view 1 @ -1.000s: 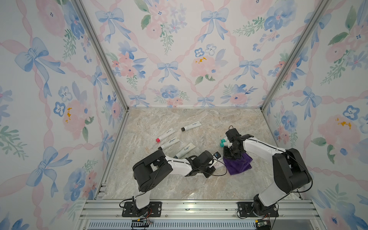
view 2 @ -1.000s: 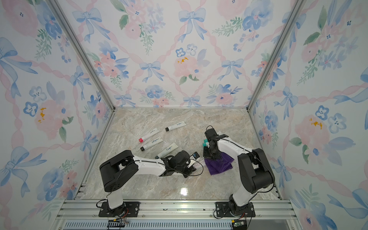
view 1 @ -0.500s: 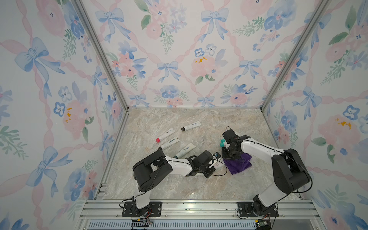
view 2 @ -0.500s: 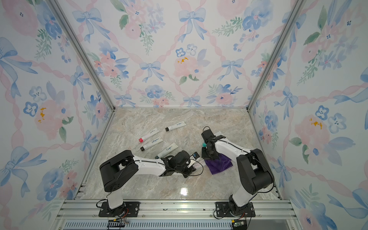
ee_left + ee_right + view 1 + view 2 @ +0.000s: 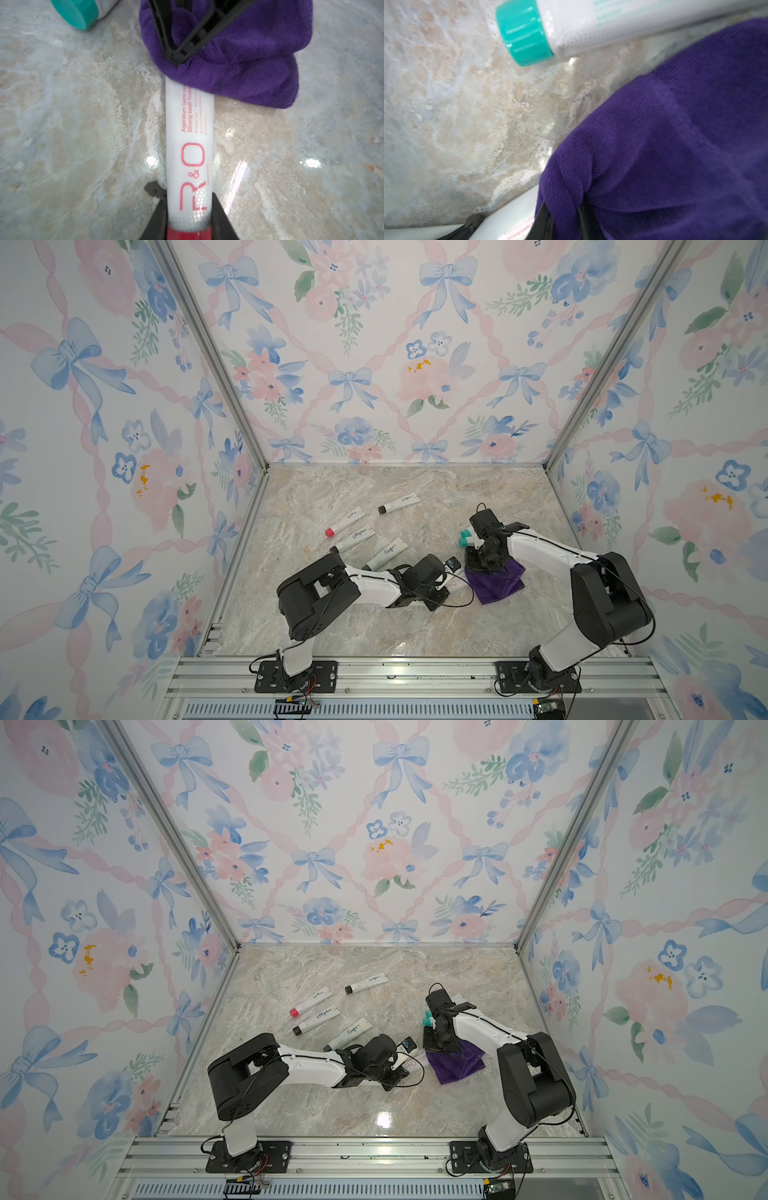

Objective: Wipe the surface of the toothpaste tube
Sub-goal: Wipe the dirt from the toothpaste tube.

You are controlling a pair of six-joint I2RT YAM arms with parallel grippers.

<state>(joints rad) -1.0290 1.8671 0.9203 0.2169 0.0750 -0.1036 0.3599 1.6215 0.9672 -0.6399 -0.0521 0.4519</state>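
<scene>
Left wrist: toothpaste tube [image 5: 189, 128] gripped by left tool [image 5: 188, 198], far end under cloth [image 5: 239, 62].

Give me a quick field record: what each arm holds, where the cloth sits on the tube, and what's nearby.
left gripper: shut on R&O tube, near its red cap end
right gripper: shut on purple cloth
cloth contact: draped over the tube's far end; printed middle uncovered
nearby: teal-capped tube lying beside the cloth
spare tubes: four lying farther back on table

Marble tabletop [image 5: 374, 626], loose toothpaste tubes [image 5: 348, 521] lying flat, purple cloth [image 5: 496, 585]
</scene>
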